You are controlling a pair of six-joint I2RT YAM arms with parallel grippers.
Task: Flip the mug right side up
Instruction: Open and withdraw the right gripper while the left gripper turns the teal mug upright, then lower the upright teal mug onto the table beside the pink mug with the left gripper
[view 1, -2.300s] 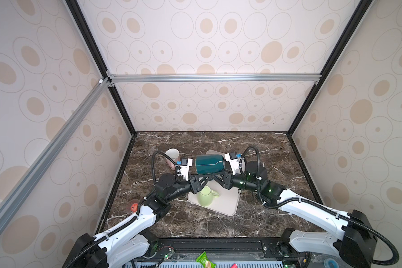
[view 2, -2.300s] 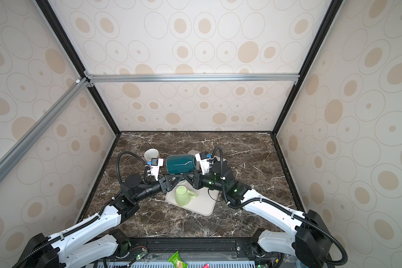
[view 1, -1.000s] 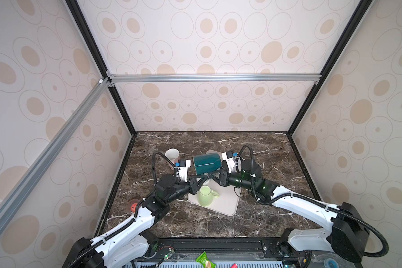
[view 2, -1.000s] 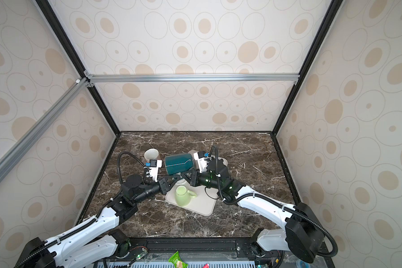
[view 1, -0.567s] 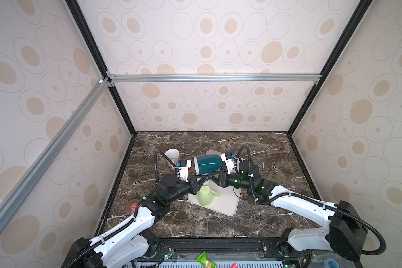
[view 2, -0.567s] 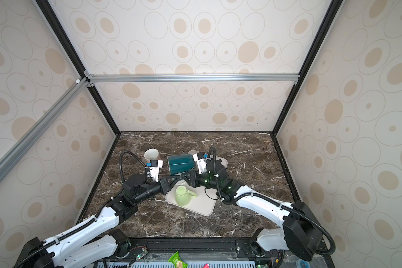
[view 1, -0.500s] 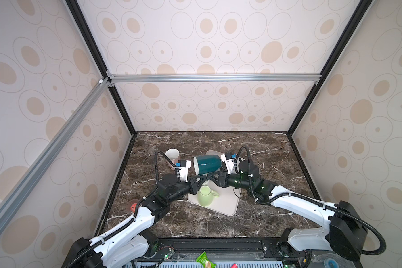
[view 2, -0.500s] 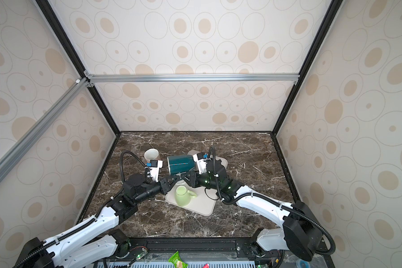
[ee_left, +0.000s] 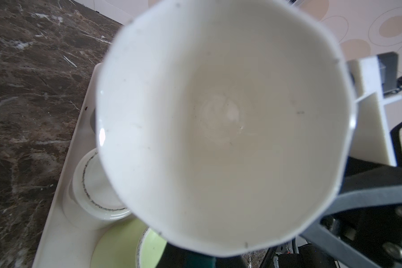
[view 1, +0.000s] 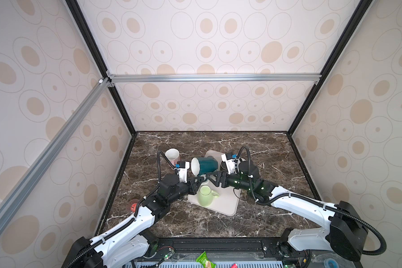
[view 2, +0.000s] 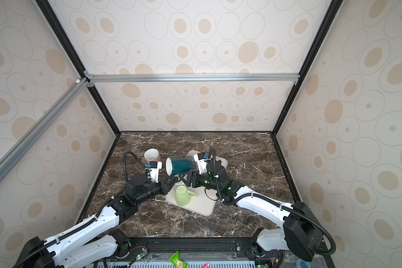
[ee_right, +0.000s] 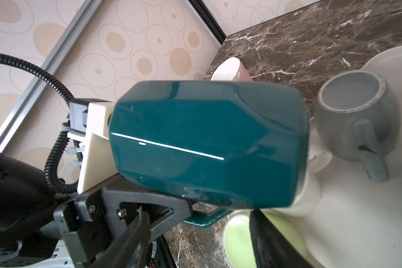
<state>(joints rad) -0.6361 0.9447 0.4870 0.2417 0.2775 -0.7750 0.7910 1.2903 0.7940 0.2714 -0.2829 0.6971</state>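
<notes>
Right wrist view: the teal mug fills the middle, a glossy glazed body cut in flat facets, lying on its side in the air with its handle underneath. The left fingers, matte dark grey with small screw heads, are pinched tight on that handle and carry the mug. The right fingers stand spread wide below it, gripping nothing.

In both top views the mug hangs clear above the far left part of the cream tray, between the two wrists, mouth turned left and base right. The left wrist view looks straight into its smooth white inside, ringed by a many-cornered rim.

On the tray, a round light green mug stands base up at the near left. A white mug sits base up just beside it, its foot ring rough and speckled. A grey mug sits base up at the far right. Left of the tray, a pink cup with a white inside rests on the worktop, a polished dark brown marble with white veins.

The walls are cream, printed with beige ovals and thin rings. Black posts mark the corners, and a silver aluminium bar crosses the far wall.
</notes>
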